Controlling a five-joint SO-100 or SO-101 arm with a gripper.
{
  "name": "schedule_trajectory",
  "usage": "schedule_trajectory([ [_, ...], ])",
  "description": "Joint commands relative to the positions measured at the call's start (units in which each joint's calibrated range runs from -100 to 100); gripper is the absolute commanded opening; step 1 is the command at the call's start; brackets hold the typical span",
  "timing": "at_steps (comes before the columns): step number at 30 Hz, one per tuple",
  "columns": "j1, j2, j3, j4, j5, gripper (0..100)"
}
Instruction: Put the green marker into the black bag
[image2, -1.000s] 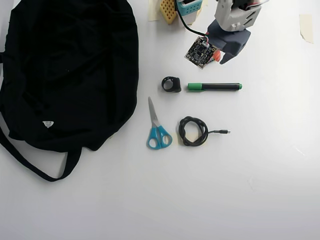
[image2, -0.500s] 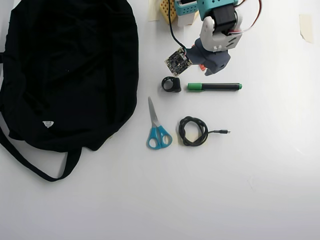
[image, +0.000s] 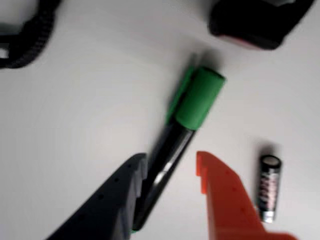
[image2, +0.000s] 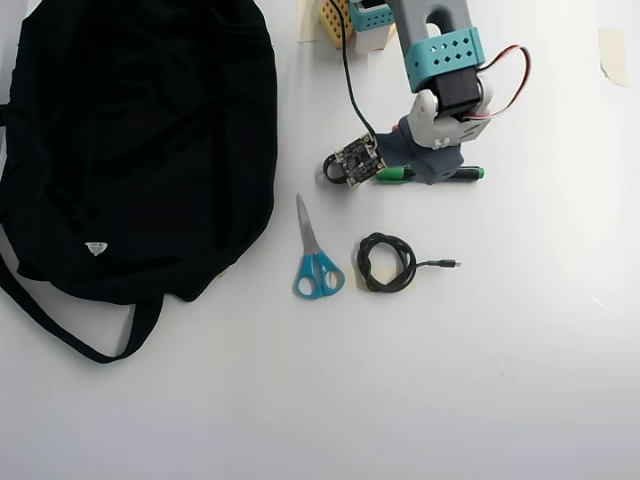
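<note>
Fingers (image: 167, 172) are spread apart, above the green marker (image: 182, 125); the dark finger only overlaps its barrel in the wrist view. Battery (image: 269, 187) lies beside the orange finger on the white desk (image: 90, 110).

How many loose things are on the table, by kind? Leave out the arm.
Marker: 1, green marker
Bag: 1, black bag
Scissors: 1, blue-handled scissors
Cable: 1, coiled black cable
Battery: 1, battery
Unclear item: 1, black object near the marker's cap
Total: 6

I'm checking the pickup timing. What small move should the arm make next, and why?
Probably lower the end effector. In the wrist view its open fingers are still above the green marker, whose black barrel lies on the table below them, nearer the dark finger, with nothing gripped yet.
</note>
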Motion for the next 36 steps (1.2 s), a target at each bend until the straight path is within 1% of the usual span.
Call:
schedule_trajectory([
  [1, -0.40, 1.61, -4.89, -0.41, -5.91, 13],
  [10, -0.92, 7.42, -3.36, 0.19, -16.40, 13],
  [16, -3.99, 8.17, -4.08, 0.19, -17.40, 13],
  [22, -8.48, 8.17, -5.87, -0.41, -22.49, 13],
  [28, -10.27, 8.17, -6.14, -0.41, -25.32, 13],
  [33, -9.90, 7.92, -6.14, -0.41, -24.69, 14],
  [36, -9.67, 8.17, -6.14, -0.41, -24.69, 19],
])
